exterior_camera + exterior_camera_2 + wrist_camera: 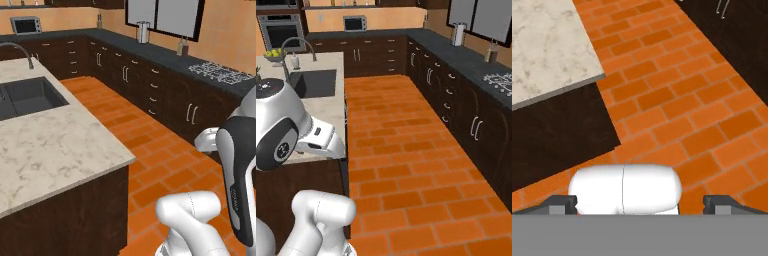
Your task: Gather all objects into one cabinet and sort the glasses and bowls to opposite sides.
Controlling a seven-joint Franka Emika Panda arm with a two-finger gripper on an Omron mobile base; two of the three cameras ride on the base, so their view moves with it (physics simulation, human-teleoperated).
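Gripper (pixel 640 202) above the brick floor (pixel 677 100), beside the marble island (pixel 547 45). Fingers (pixel 562 202) spread wide, holding nothing.

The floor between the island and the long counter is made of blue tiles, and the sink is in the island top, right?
Not quite. The floor is orange brick, not blue tiles; the right base view shows it running between the island and the long counter. The sink is indeed set in the island top.

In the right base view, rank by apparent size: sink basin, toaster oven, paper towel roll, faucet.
Sink basin, largest.
Faucet, next by its span.
Toaster oven and paper towel roll look alike; both stand far from the camera, so no firm ranking.
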